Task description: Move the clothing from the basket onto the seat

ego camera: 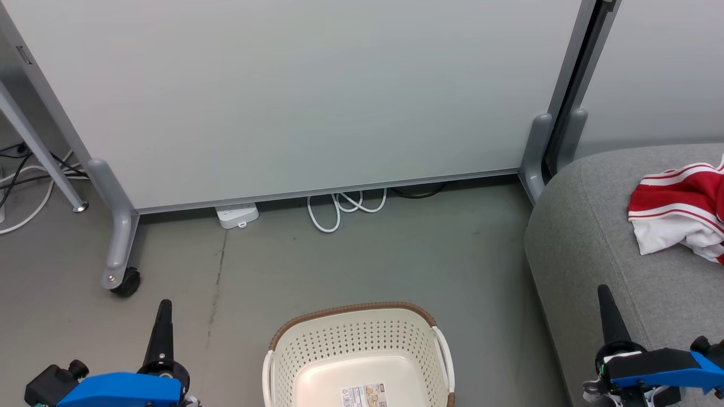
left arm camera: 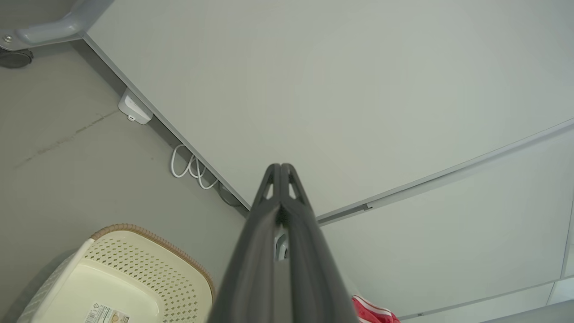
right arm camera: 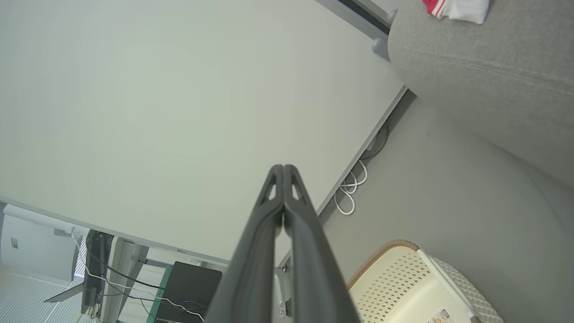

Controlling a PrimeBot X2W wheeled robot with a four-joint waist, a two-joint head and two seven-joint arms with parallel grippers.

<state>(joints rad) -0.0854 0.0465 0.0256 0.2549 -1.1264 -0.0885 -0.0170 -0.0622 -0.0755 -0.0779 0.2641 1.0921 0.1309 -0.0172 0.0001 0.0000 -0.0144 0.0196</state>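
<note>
The cream basket [ego camera: 356, 345] with its brown rim stands on the floor at the bottom centre; a label shows on its bare bottom. It also appears in the left wrist view [left arm camera: 130, 273] and the right wrist view [right arm camera: 403, 278]. Red clothing [ego camera: 681, 212] with white stripes lies crumpled on the grey seat [ego camera: 599, 237] at the right. A corner of the clothing [left arm camera: 372, 312] peeks past my left fingers, and the clothing [right arm camera: 457, 6] lies on the seat [right arm camera: 484, 67]. My left gripper [ego camera: 164, 305] is shut at the lower left, holding nothing. My right gripper [ego camera: 603, 291] is shut over the seat's front, holding nothing.
A pale partition panel [ego camera: 294, 96] on grey wheeled feet [ego camera: 121, 271] stands behind the basket. A white power strip [ego camera: 236, 215] and looped white cable [ego camera: 339, 206] lie at its base. More cables [ego camera: 22, 186] trail at the far left.
</note>
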